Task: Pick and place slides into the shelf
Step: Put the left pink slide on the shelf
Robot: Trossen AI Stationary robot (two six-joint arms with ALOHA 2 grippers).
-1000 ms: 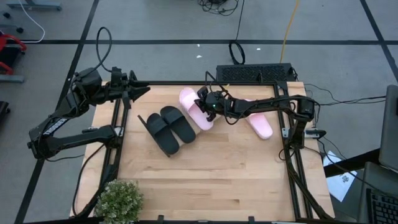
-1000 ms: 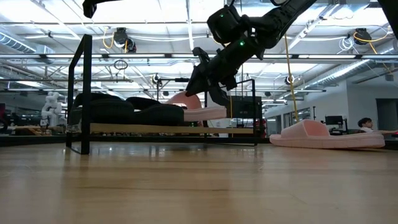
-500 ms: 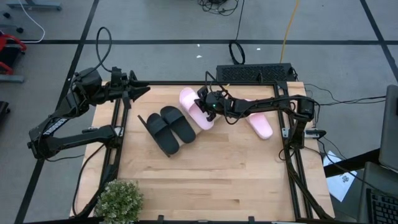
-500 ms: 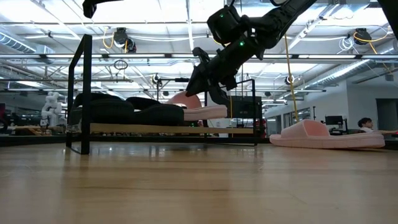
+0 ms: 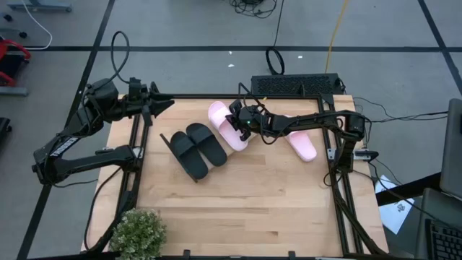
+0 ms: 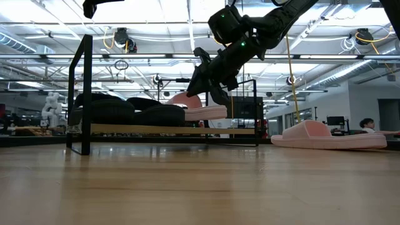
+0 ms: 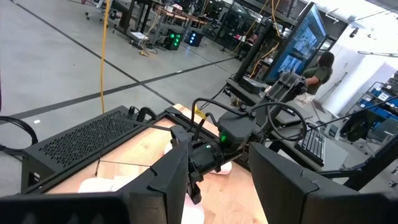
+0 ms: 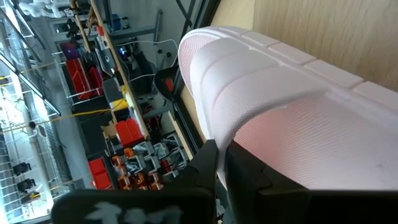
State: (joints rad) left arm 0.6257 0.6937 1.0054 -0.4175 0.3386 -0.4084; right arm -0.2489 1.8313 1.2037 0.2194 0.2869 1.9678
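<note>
We note right gripper (image 5: 235, 123) jaws clamped on pink slide (image 5: 225, 125) strap over shelf (image 6: 169, 130), beside black pair (image 5: 195, 148); left gripper (image 5: 163, 102) jaws wide, empty, far-left bench (image 5: 238, 202) edge

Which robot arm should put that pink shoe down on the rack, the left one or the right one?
The right one, most likely. Its gripper is already shut on the pink slide over the shelf, beside the black slides. The left gripper waits open at the table's far left edge, holding nothing.

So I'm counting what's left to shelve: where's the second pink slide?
In the high view the loose pink slide lies on the table's right side, off the shelf, just under the right arm.
</note>
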